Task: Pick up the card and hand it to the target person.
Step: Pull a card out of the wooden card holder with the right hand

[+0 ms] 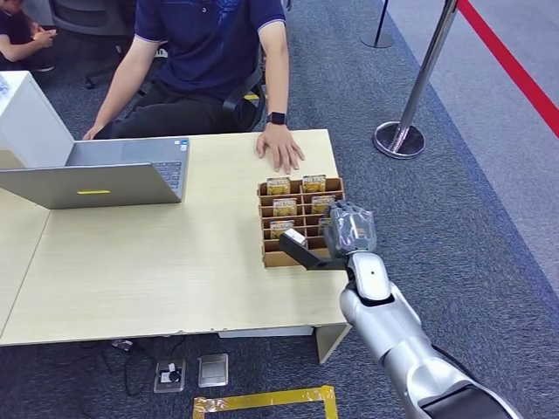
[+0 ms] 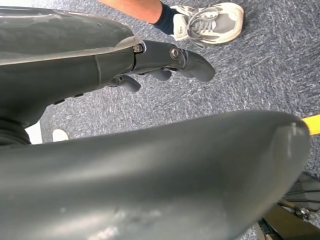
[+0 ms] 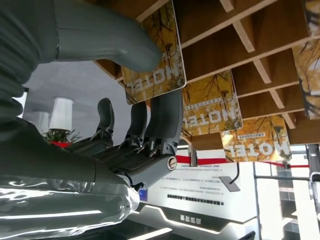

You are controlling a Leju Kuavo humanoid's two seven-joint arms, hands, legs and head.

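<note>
From the head view, the right hand [image 1: 349, 230] sits over the near right part of the wooden card rack [image 1: 301, 220], which stands by the tabletop's [image 1: 165, 262] right edge. A person's hand [image 1: 280, 147] rests flat at the far edge, beside a laptop [image 1: 99, 175].

At the left wrist, the left hand [image 2: 166, 62] hangs above carpet, fingers loosely apart, holding nothing.

At the right wrist, thumb and fingers pinch a yellow card [image 3: 156, 55] (lettering reads inverted) still among the rack's slots.

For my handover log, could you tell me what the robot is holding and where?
The right hand pinches a yellow card by one edge, over the wooden rack; the left hand holds nothing.
</note>
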